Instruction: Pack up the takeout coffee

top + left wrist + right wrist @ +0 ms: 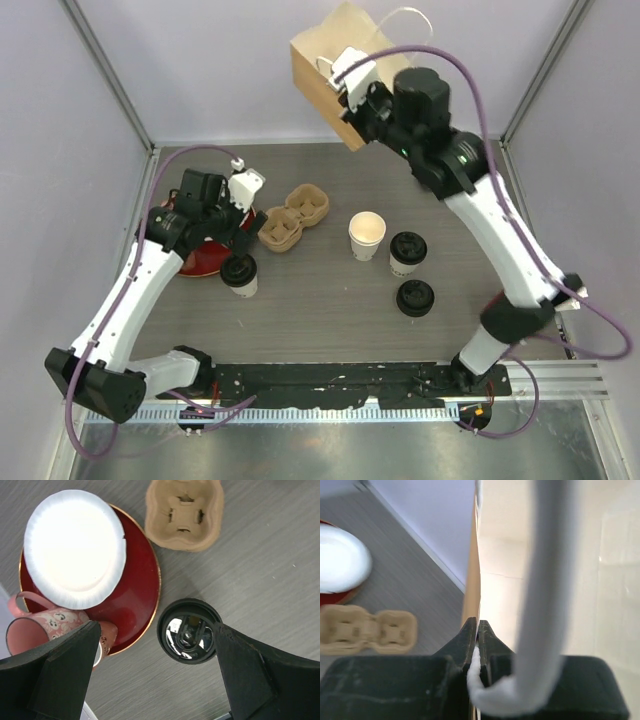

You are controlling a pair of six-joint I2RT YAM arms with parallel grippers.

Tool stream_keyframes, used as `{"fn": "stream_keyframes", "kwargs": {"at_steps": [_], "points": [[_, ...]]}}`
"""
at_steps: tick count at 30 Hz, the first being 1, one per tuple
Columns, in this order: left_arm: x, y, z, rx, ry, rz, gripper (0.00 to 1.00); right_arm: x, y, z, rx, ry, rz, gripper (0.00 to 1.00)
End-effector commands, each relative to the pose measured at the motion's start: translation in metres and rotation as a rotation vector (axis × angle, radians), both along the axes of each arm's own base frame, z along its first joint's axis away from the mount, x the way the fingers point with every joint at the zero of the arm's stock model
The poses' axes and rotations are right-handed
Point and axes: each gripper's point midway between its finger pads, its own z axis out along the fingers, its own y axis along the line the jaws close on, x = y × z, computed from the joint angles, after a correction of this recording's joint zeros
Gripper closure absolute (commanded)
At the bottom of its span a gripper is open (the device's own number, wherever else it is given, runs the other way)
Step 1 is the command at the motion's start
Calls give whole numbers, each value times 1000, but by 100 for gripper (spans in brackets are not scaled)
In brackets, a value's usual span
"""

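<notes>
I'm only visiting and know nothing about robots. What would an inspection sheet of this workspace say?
Surface: grey wood-grain table, no spills seen.
Job's things: left lidded cup and right lidded cup stand on the table; paper bag held up at the back; cup carrier empty.
Clutter: open white cup, loose black lid, red plate under a white paper plate, pink mug.
Pincers: left pincer open above the left lidded cup; right pincer shut on the bag's edge.
Cables: purple cables run along both arms.
Surroundings: pale walls, metal frame posts.
</notes>
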Motion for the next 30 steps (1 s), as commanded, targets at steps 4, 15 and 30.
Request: {"fn": "stream_keyframes", "kwargs": {"at_steps": [4,15,30], "points": [[50,21,33,-120,-126,221,0,-138,-9,56,363,93,133,99],[91,23,39,-196,-120,279,0,-236,-18,-19,352,466,305,99],[102,19,15,-156,-44,242,2,-250,-36,-115,170,700,170,99]]}}
